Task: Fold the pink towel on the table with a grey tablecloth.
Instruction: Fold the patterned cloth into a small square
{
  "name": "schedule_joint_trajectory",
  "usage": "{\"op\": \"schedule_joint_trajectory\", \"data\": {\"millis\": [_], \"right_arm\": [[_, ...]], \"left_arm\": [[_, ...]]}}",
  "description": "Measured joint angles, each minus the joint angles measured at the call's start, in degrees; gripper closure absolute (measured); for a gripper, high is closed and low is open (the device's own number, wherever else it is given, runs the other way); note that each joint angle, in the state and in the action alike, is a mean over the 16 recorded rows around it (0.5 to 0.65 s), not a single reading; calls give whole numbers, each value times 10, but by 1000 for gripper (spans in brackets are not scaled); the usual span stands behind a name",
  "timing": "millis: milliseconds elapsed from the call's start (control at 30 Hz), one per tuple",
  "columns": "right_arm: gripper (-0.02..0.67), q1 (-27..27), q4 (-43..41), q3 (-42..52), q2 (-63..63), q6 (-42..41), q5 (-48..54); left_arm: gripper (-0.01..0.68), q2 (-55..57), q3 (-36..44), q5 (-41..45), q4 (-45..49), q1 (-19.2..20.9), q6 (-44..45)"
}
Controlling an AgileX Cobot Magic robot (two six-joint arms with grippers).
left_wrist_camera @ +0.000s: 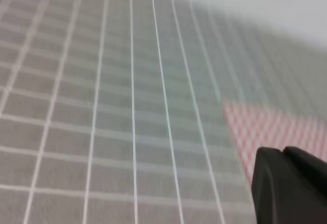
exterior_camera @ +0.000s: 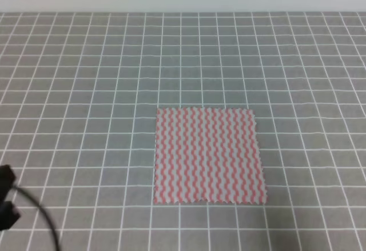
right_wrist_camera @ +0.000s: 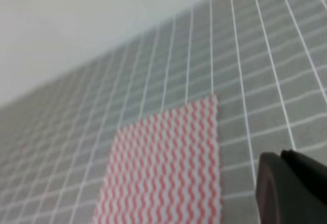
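**Nothing folded yet: towel lying flat, arms waiting**

No fold is showing on the pink towel (exterior_camera: pixel 207 155); it is lying fully spread, all four corners flat on the grey tablecloth (exterior_camera: pixel 86 91). The left gripper (exterior_camera: pixel 7 196) is sitting well to the towel's left, near the front edge, touching nothing; whether its jaws are parted I cannot tell. The right gripper (right_wrist_camera: pixel 294 188) is showing only a dark edge beside the towel, state unclear. By my reckoning, the whole job is remaining.
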Motion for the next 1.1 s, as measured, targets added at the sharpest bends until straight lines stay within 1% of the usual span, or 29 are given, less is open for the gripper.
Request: {"op": "schedule_joint_trajectory", "data": {"millis": [100, 200, 333, 467, 600, 733, 867, 1000, 1100], "right_arm": [[666, 0, -20, -37, 56, -4, 38], [666, 0, -31, -69, 114, -16, 71], [666, 1, -8, -103, 191, -57, 105], [666, 12, 46, -127, 269, -116, 125], [666, 47, 104, -147, 343, -172, 120], [666, 103, 156, -167, 413, -220, 94], [664, 161, 178, -189, 477, -239, 59], [652, 208, 178, -210, 534, -239, 23], [615, 228, 176, -223, 574, -239, 0]], "left_arm": [[676, 68, -33, 35, -27, 0, 58], [675, 129, -58, 62, -77, -2, 135], [675, 199, -77, 82, -167, -15, 245], [675, 255, -87, 78, -265, -45, 352], [675, 303, -94, 58, -345, -90, 429], [676, 340, -104, 35, -387, -138, 474], [676, 365, -113, 16, -400, -175, 489], [677, 378, -121, 4, -403, -195, 495], [677, 382, -123, 2, -403, -200, 498]]}}
